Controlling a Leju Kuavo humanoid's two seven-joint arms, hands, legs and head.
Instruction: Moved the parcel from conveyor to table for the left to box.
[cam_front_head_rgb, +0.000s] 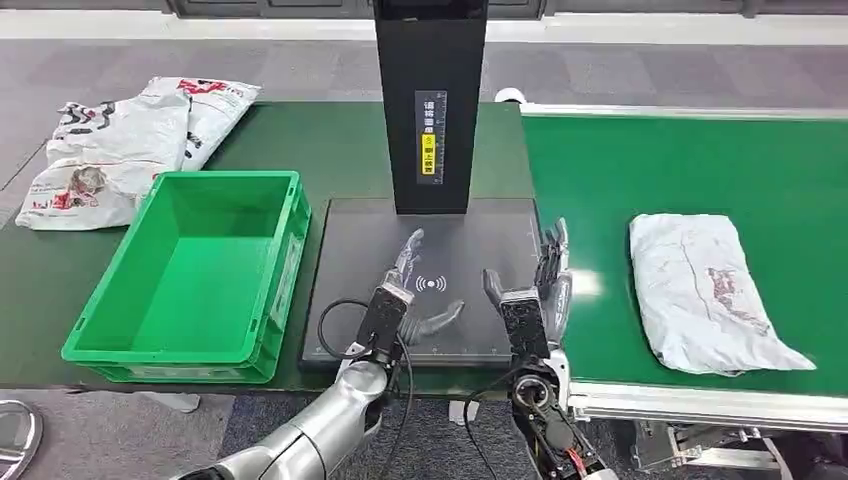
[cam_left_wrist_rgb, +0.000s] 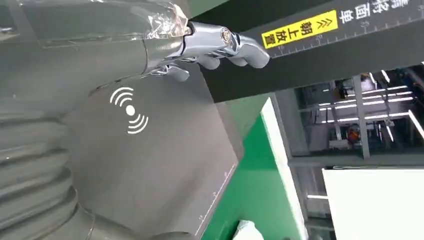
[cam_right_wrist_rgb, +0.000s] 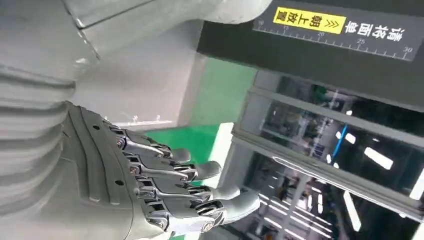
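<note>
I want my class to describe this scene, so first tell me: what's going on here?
A humanoid robot stands at a packing station with both hands empty. Its left hand and right hand hover, fingers spread, over a dark scanner pad at the foot of a black post. A white parcel lies on the green conveyor to the robot's right, not yet picked up. An empty green crate waits on the table to its left, with more white parcels piled behind it.

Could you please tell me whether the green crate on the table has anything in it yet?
Empty. The head view looks straight into the green crate, and its bare floor shows with no parcel inside.
</note>
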